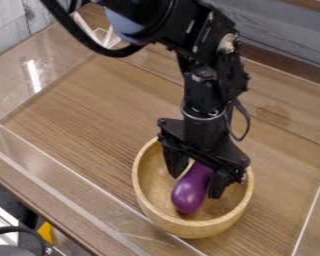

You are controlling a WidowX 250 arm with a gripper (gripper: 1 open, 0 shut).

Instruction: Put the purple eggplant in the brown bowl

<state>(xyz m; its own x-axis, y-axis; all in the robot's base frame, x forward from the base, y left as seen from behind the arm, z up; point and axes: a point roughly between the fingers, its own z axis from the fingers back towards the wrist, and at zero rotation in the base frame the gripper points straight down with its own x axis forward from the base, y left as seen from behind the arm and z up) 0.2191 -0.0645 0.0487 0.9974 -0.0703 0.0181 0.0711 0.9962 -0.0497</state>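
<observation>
The purple eggplant [191, 190] lies inside the brown bowl [156, 205], resting on the bowl's floor near its middle. The bowl sits on the wooden table near the front right. My gripper [199, 172] hangs just above the eggplant with its black fingers [171, 164] spread apart on either side of the fruit's upper end. The jaws are open and no longer squeeze the eggplant. The arm rises from the gripper toward the upper left.
A clear plastic wall [43, 190] runs along the table's left and front edges. The wooden tabletop [96, 110] stretches to the left and behind the bowl. A grey wall panel [283, 40] stands at the back right.
</observation>
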